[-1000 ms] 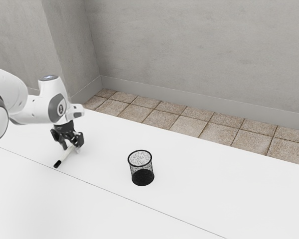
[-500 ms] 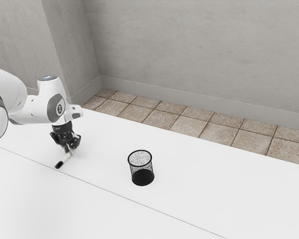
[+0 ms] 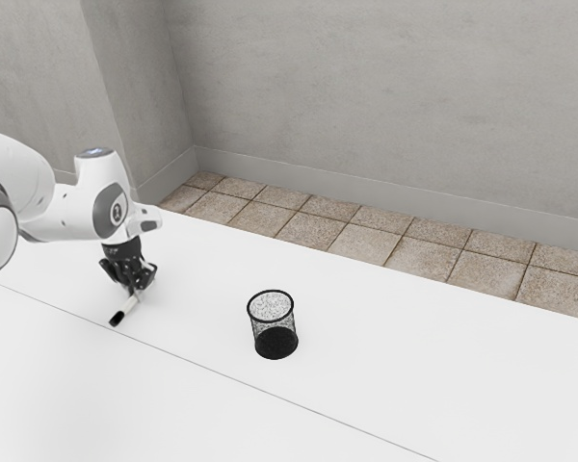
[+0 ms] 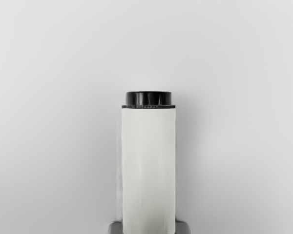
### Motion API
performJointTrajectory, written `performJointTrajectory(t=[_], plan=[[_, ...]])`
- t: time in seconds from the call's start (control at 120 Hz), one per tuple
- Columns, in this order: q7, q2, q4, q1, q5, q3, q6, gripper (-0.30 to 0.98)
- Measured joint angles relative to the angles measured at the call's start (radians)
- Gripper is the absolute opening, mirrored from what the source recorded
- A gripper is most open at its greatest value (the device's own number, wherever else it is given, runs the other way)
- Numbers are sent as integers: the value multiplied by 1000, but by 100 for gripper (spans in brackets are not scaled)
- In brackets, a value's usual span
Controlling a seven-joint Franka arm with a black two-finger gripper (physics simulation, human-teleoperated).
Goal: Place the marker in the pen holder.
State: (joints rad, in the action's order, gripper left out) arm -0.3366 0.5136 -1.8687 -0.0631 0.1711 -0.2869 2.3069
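Once wide, end effector (image 3: 137, 290) against marker (image 4: 149, 168)

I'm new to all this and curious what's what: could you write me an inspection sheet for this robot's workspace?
Surface: white table, thin dark seam across it.
Job's things: marker, white with a black end, outside the holder; black mesh pen holder, standing upright.
Clutter: nothing seen.
Gripper: jaws shut on the marker, one on each side.
Cables: nothing seen.
Surroundings: grey walls and brownish floor tiles beyond the table.
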Motion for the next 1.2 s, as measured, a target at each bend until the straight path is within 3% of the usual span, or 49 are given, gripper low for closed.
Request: performJointTrajectory(t=[0.233,0.425,0.65,0.867,1.008,1.2], plan=[[16,-92,0,26,-23,0,-5,-7],[34,-320,-46,200,-37,0,-37,-9],[59,-390,-140,371,-8,1,-5,-10],[-10,-408,-205,387,194,1,175,-10],[-114,-404,-205,393,380,4,276,-10],[-245,-338,-175,395,463,11,352,-10]])
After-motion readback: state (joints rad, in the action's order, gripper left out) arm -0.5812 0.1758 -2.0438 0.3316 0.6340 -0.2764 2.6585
